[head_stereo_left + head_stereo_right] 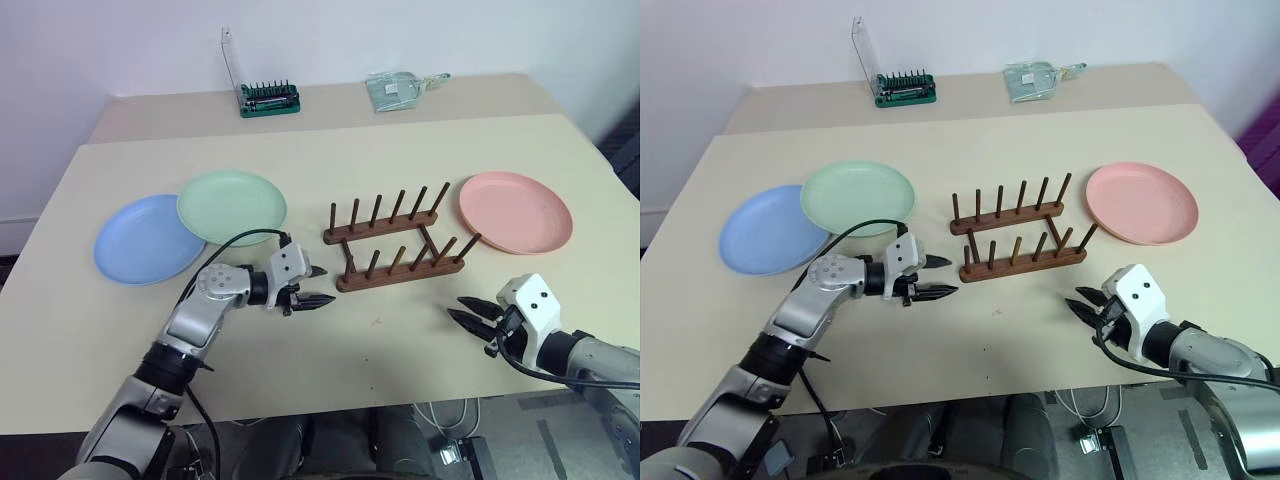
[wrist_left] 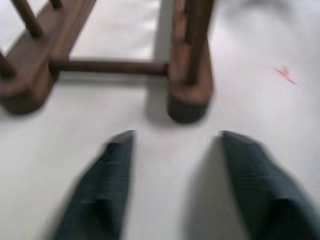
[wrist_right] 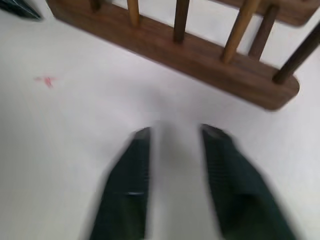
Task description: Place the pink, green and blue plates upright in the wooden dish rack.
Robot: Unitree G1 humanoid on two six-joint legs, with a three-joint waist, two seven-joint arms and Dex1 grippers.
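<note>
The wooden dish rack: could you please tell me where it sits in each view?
Left eye view: dish rack at table centre, between green plate and pink plate.
Right eye view: same, centre.
Left wrist view: its end, beyond the fingers.
Right wrist view: one rail across.
Shared landmark: small red mark on the table.

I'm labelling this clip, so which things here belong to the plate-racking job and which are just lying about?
Job:
pink plate
green plate
blue plate
wooden dish rack

Lying about:
green tool holder at the table's far edge
clear packet beside it
</note>
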